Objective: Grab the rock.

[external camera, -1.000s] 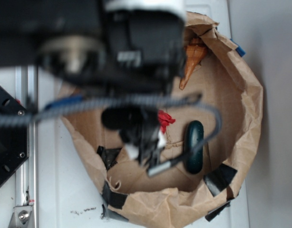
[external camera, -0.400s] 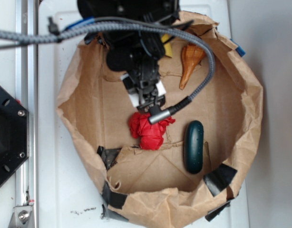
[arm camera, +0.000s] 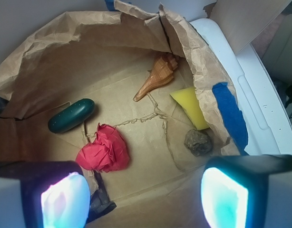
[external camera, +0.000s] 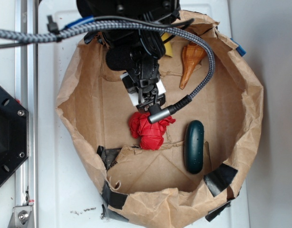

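Note:
The rock (arm camera: 199, 141) is a small lumpy brown-grey stone lying on the paper floor of the bag, just below the yellow sponge (arm camera: 191, 107) and close to the bag's right wall. In the wrist view my gripper (arm camera: 146, 202) is open, its two glowing pads wide apart with only bare paper between them. The rock lies ahead of the right pad (arm camera: 226, 197) and apart from it. In the exterior view my gripper (external camera: 147, 95) hangs over the bag's middle, and the arm hides the rock.
A crumpled brown paper bag (external camera: 250, 95) walls everything in. Inside lie a red crumpled wad (external camera: 148, 130), a dark green oblong (external camera: 194, 146) and an orange-brown seashell (external camera: 189, 61). A braided cable (external camera: 203, 71) loops over the bag. Black tape (external camera: 219, 178) patches the rim.
The arm has pulled back toward the top of the exterior view, uncovering the red wad. Over the last half second it has barely moved.

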### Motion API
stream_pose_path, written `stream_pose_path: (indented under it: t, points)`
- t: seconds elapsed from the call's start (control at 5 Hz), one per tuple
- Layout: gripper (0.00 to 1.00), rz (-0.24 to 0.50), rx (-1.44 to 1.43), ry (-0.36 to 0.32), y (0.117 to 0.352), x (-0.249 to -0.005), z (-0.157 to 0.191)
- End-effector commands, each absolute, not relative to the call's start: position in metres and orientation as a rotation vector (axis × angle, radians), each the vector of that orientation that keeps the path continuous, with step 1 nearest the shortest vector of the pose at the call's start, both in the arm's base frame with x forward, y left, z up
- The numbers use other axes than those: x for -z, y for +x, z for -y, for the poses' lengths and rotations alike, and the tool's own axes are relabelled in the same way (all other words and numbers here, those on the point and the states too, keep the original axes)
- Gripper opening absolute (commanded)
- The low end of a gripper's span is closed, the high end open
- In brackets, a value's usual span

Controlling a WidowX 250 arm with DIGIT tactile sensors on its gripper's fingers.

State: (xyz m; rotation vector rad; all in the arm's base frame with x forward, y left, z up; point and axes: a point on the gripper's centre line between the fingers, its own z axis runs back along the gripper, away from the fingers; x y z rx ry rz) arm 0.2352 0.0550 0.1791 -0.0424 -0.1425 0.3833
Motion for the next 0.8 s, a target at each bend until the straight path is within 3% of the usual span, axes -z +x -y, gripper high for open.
stream_pose_path:
  t: [0.0,0.2,0.4,0.6]
  points:
    - [1.00,0.158,-0.379,0.015,0.234,-0.155,-0.060]
    - [1.00,0.115,-0.364,0.015,0.255,-0.132,-0.057]
    - [1.00,0.120,-0.355,0.041,0.261,-0.115,-0.052]
    - [1.00,0.131,-0.345,0.036,0.264,-0.116,-0.045]
